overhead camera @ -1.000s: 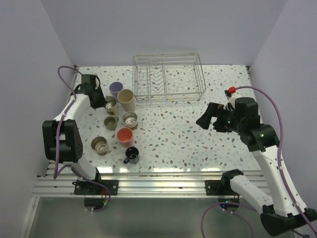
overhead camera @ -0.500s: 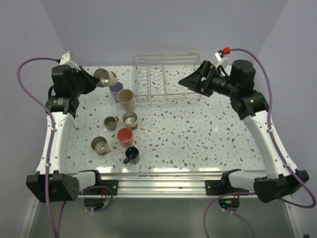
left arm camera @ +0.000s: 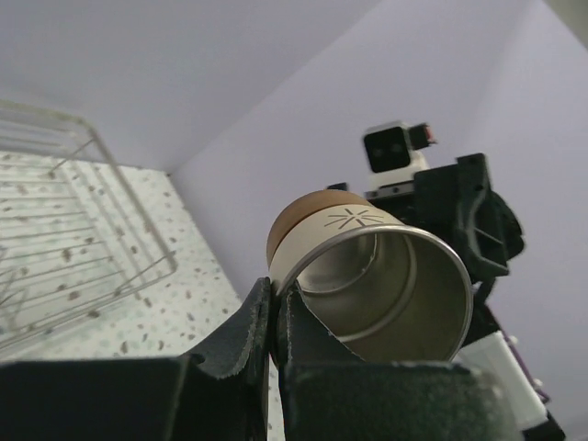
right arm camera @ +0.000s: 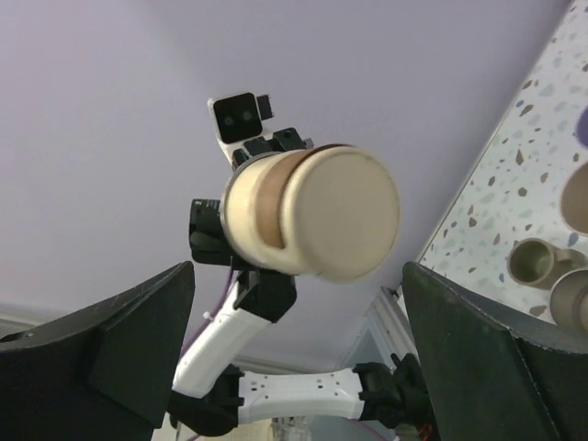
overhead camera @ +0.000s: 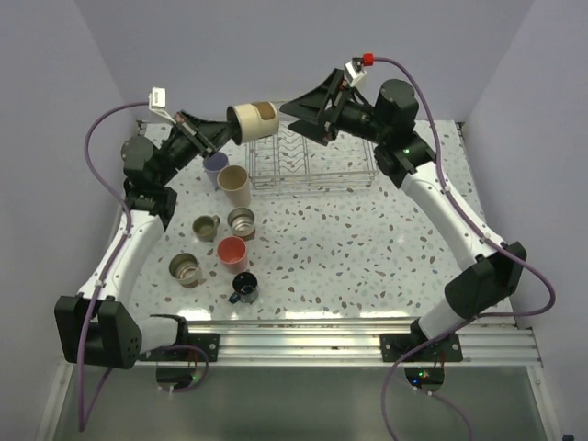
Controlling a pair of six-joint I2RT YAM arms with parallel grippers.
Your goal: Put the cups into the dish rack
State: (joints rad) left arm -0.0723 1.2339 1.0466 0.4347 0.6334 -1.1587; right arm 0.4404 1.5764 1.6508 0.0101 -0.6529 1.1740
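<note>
Top external shows seven cups (overhead camera: 231,251) on the surface (overhead camera: 367,248), left of the empty dish rack (overhead camera: 358,173). The left tool (overhead camera: 226,134) pinches an eighth cup (overhead camera: 253,120) by its rim, sideways in the air near the rack's far-left corner. The right tool (overhead camera: 299,123) faces it, spread wide and empty. This looks like a handover, so the right tool must close on the cup squarely.

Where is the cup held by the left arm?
Top view: the beige cup is in mid-air on its side, pinched by the left gripper over the far-left corner of the dish rack, left of the open right gripper.
</note>
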